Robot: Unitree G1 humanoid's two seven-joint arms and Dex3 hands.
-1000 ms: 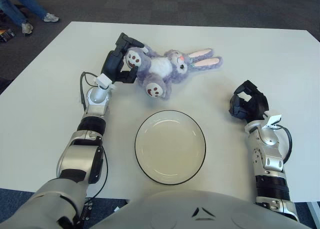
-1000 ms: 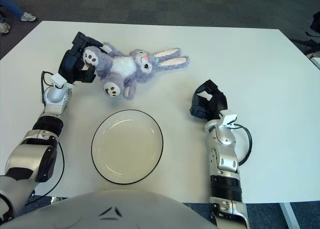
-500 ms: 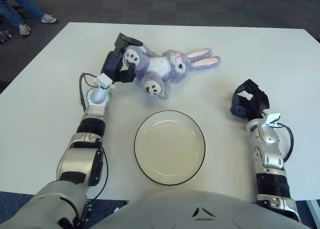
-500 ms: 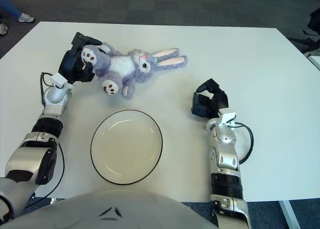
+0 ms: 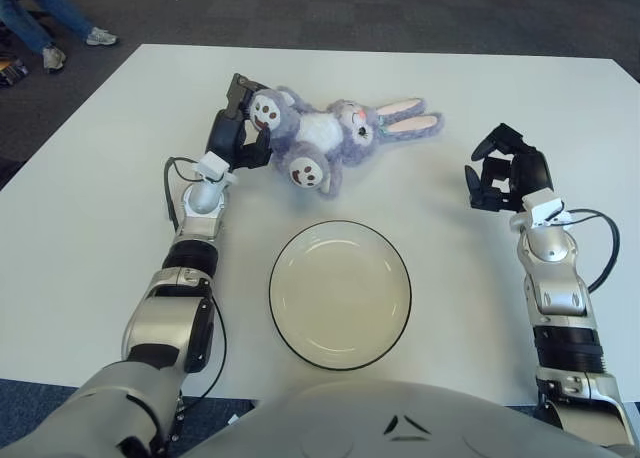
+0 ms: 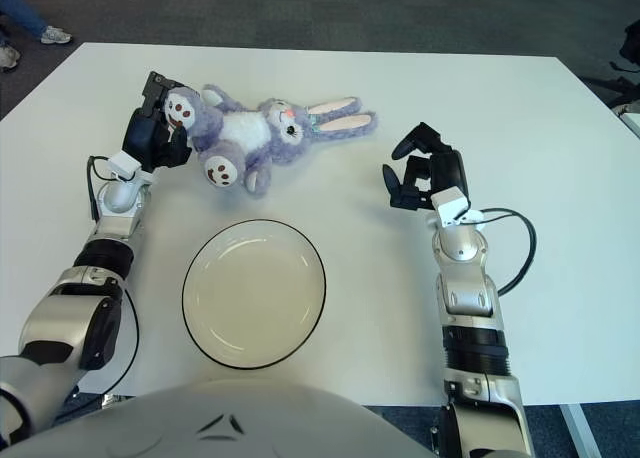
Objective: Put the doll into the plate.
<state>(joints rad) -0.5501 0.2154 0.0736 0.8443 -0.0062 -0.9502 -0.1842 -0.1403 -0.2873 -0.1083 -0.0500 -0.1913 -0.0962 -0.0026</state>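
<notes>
Doll: a purple plush rabbit [image 5: 335, 138] lies on its back on the white table [image 5: 90, 178], at the far side from the robot, left of centre. Its head and long pink-lined ears point toward the robot's right; its two feet, white soles with brown spots, point left and toward the robot.
Plate: a round cream plate [image 5: 340, 293] with a dark rim sits on the table nearer the robot, just this side of the doll and apart from it. Nothing lies in it.
Left hand: the left hand [image 5: 238, 128] is at the doll's left end, its dark fingers closed round the doll's upper foot. One finger shows above the foot and the others press in from below and beside it. Whether the foot is lifted off the table or only held against it is hard to make out from this angle.
Left arm: it reaches forward from the lower left of the view, the silver forearm pointing up toward the doll.
Right hand: the right hand [image 6: 425, 173] shows to the right of the plate and right of the doll's ears, well apart from both. Its fingers are curled and nearly shut, holding nothing.
Right arm: it comes up from the lower right, with a black cable looping beside the wrist.
Doll versus plate: the doll is outside the plate, beyond its far rim.
</notes>
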